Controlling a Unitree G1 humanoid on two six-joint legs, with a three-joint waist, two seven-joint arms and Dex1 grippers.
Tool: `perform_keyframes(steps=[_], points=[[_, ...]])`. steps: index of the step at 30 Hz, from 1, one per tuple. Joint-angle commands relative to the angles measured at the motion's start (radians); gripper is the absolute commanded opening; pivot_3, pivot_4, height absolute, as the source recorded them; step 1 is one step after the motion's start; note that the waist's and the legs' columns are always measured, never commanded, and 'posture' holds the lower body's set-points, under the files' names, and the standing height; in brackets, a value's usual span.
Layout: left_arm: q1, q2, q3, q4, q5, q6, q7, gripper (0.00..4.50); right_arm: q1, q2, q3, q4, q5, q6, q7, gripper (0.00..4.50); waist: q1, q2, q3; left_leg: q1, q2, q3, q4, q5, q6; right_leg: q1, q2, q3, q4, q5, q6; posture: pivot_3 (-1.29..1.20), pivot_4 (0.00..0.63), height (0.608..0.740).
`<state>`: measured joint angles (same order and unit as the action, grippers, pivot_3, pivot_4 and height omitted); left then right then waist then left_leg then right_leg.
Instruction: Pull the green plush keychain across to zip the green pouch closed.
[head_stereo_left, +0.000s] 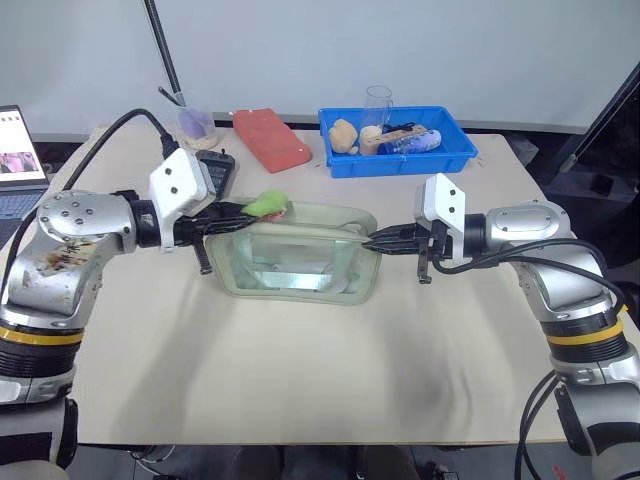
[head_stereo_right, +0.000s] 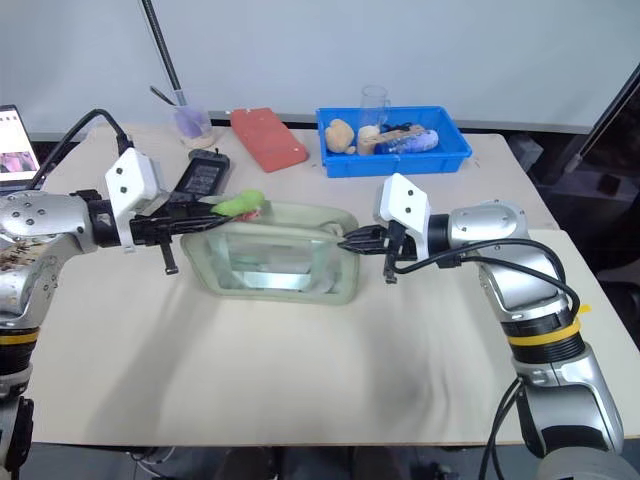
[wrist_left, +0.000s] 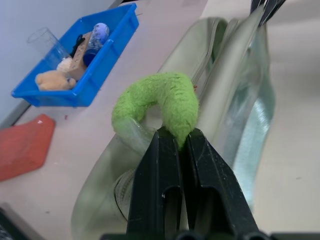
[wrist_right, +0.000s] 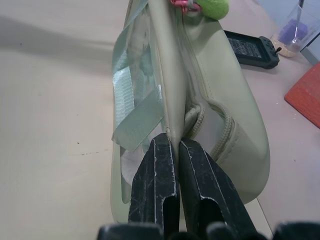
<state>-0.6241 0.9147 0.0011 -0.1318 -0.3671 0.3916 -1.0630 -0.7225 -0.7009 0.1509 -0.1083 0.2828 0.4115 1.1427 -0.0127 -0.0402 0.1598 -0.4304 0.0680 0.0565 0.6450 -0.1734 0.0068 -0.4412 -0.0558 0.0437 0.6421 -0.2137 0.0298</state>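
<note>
Pale sage-green fabric pouch with clear plastic window (head_stereo_left: 295, 255) lies at frame centre on beige tabletop (head_stereo_left: 300, 370), zipper partly undone. Small lime-green fuzzy plush keychain (head_stereo_left: 266, 205) sits at pouch's upper left corner. Left end effector (wrist_left: 174, 141) clamped narrow on plush keychain. Right end effector (wrist_right: 173, 145) pinched tight on pouch's fabric edge at right end. Blue plastic tray (head_stereo_left: 395, 160) upper right, red rectangular case (head_stereo_left: 270, 138) upper centre.
</note>
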Motion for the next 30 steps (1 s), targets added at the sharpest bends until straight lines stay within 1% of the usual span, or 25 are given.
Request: perform_keyframes(steps=[1,4,5,7,8,10,12,15,18,21,22,23,27,28,29,30], points=[[-0.030,0.026,0.035,0.007,-0.011,-0.006,-0.037,1.44,0.004,-0.012,-0.026,-0.029,0.000,-0.013,-0.013,0.00,0.000,0.000,0.000,0.000,0.000,0.000,0.000,0.000,0.000,0.000,0.000,0.000,0.000,0.000,0.000,0.00,0.150,0.740],[-0.032,0.067,0.053,0.029,-0.001,-0.006,-0.067,2.86,0.006,-0.013,-0.027,-0.031,0.000,-0.011,-0.014,0.00,0.000,0.000,0.000,0.000,0.000,0.000,0.000,0.000,0.000,0.000,0.000,0.000,0.000,0.000,0.000,0.00,0.150,0.740],[-0.027,0.079,0.057,0.033,0.000,-0.007,-0.075,3.26,0.007,-0.013,-0.028,-0.033,0.001,-0.011,-0.015,0.00,-0.001,0.000,0.000,0.000,0.000,0.000,0.000,0.000,0.000,0.000,0.000,0.000,0.000,0.000,0.000,0.00,0.150,0.740],[-0.008,0.110,0.080,0.060,0.006,-0.012,-0.086,4.28,0.010,-0.015,-0.029,-0.036,0.002,-0.011,-0.014,0.00,-0.001,0.000,0.000,0.000,0.000,0.000,0.000,0.000,0.000,0.000,0.000,0.000,0.000,0.000,0.000,0.00,0.150,0.740],[-0.002,0.118,0.087,0.069,0.009,-0.014,-0.085,4.45,0.011,-0.016,-0.030,-0.036,0.002,-0.012,-0.013,0.00,-0.001,0.000,0.000,0.000,0.000,0.000,0.000,0.000,0.000,0.000,0.000,0.000,0.000,0.000,0.000,0.00,0.150,0.740],[0.024,0.114,0.112,0.084,0.002,-0.011,-0.074,4.45,0.009,-0.012,-0.027,-0.034,0.000,-0.012,-0.015,0.00,0.000,0.000,0.000,0.000,0.000,0.000,0.000,0.000,0.000,0.000,0.000,0.000,0.000,0.000,0.000,0.00,0.150,0.740],[0.051,0.090,0.132,0.077,-0.010,0.008,-0.048,4.45,0.010,-0.010,-0.026,-0.037,0.001,-0.009,-0.017,0.00,0.000,0.000,0.000,0.000,0.000,0.000,0.000,0.000,0.000,0.000,0.000,0.000,0.000,0.000,0.000,0.00,0.150,0.740],[0.117,0.060,0.132,0.083,0.008,-0.028,-0.037,4.45,0.010,-0.014,-0.027,-0.043,0.005,-0.003,-0.013,0.00,0.000,0.000,0.000,0.000,0.000,0.000,0.000,0.000,0.000,0.000,-0.001,0.000,0.000,0.000,0.000,0.00,0.150,0.740],[0.148,0.019,0.128,0.090,0.001,-0.033,-0.026,4.45,0.006,-0.019,-0.026,-0.043,0.005,-0.004,-0.006,0.00,0.001,0.000,0.000,0.000,0.000,0.000,0.000,0.000,0.000,0.000,-0.001,0.000,0.000,0.000,0.000,0.00,0.150,0.740],[0.159,0.001,0.119,0.105,0.022,-0.062,-0.021,3.67,0.000,-0.020,-0.025,-0.041,0.005,-0.003,-0.003,0.00,0.001,0.000,0.000,0.000,0.000,0.000,0.000,0.000,0.000,0.000,-0.001,0.000,0.000,0.000,0.000,0.00,0.150,0.740],[0.156,-0.003,0.120,0.110,0.023,-0.065,-0.020,3.17,-0.002,-0.020,-0.024,-0.040,0.005,-0.003,-0.002,0.00,0.001,0.000,0.000,0.000,0.000,0.000,0.000,0.000,0.000,0.000,-0.001,0.000,0.000,0.000,0.000,0.00,0.150,0.740],[0.151,-0.006,0.120,0.113,0.020,-0.065,-0.020,2.82,-0.003,-0.021,-0.024,-0.040,0.006,-0.002,0.000,0.00,0.001,0.000,0.000,0.000,0.000,0.000,0.000,0.000,0.000,0.000,-0.001,0.000,0.000,0.000,0.000,0.00,0.150,0.740],[0.144,-0.003,0.122,0.105,0.010,-0.059,-0.027,0.96,-0.001,-0.020,-0.018,-0.046,0.007,0.005,0.008,0.00,0.001,0.000,0.000,0.000,0.000,0.000,0.000,0.000,0.000,0.000,-0.001,0.000,0.000,0.000,0.000,0.00,0.150,0.740],[0.148,-0.003,0.122,0.103,0.011,-0.060,-0.028,0.32,-0.001,-0.019,-0.017,-0.045,0.003,0.003,0.006,0.00,0.001,0.000,0.000,0.000,0.000,0.000,0.000,0.000,0.000,0.000,-0.001,0.000,0.000,0.000,0.000,0.00,0.150,0.740],[0.150,-0.004,0.120,0.102,0.012,-0.060,-0.028,0.01,-0.005,-0.016,-0.015,-0.041,-0.002,0.001,0.003,0.00,0.001,0.000,0.000,0.000,0.000,0.000,0.000,0.000,0.000,0.000,-0.001,0.000,0.000,0.000,0.000,0.00,0.150,0.740],[0.152,-0.004,0.116,0.100,0.014,-0.057,-0.028,0.01,-0.010,-0.014,-0.014,-0.038,-0.003,0.002,0.001,0.00,0.000,0.000,0.000,0.000,0.000,0.000,0.000,0.000,0.000,0.000,-0.001,0.000,0.000,0.000,0.000,0.00,0.150,0.740]])
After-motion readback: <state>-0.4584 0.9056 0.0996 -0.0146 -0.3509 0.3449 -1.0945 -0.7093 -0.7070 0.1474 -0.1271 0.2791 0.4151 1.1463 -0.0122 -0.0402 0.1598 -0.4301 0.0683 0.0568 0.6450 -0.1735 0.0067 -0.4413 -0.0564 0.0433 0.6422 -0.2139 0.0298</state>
